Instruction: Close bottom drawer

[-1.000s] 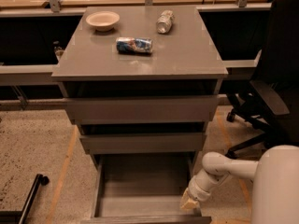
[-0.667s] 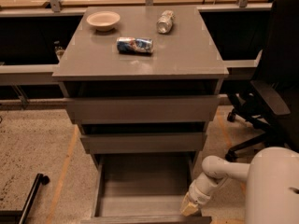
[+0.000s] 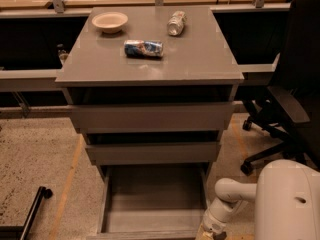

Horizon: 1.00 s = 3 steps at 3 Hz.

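Note:
The bottom drawer is the lowest of three grey drawers and stands pulled far out, showing its shallow empty grey box; its front panel lies along the bottom edge of the view. My gripper hangs at the end of the white arm, low at the drawer's front right corner, right by the front panel and partly cut off by the view's edge.
The grey cabinet top carries a white bowl, a lying blue can and a lying silver can. A black office chair stands close on the right. A black bar lies on the floor at left.
My arm and gripper have moved lower toward the bottom edge of the view, at the drawer's front right corner. The drawer stays open.

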Motion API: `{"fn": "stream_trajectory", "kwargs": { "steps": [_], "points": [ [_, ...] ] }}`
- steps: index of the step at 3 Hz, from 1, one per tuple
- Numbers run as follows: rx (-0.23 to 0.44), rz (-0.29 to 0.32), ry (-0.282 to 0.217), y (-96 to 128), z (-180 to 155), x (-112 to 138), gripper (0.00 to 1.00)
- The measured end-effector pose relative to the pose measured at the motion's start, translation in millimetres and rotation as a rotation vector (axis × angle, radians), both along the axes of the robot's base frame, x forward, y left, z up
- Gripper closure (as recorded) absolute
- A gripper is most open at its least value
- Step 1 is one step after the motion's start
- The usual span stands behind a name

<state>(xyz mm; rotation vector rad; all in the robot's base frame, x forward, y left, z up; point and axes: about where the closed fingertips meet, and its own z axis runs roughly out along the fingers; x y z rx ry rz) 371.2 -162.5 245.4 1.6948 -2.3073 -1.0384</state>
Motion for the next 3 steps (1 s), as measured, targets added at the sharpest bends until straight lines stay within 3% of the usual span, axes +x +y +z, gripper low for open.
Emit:
{"fn": "stream_trajectory", "kwargs": {
  "steps": [1, 2, 3],
  "points": [
    [-0.013, -0.016, 0.063, -2, -16, -17, 1.0],
    [0.003, -0.066, 0.11, -18, -57, 4, 1.0],
    [0.003, -0.066, 0.11, -18, -57, 4, 1.0]
  ]
}}
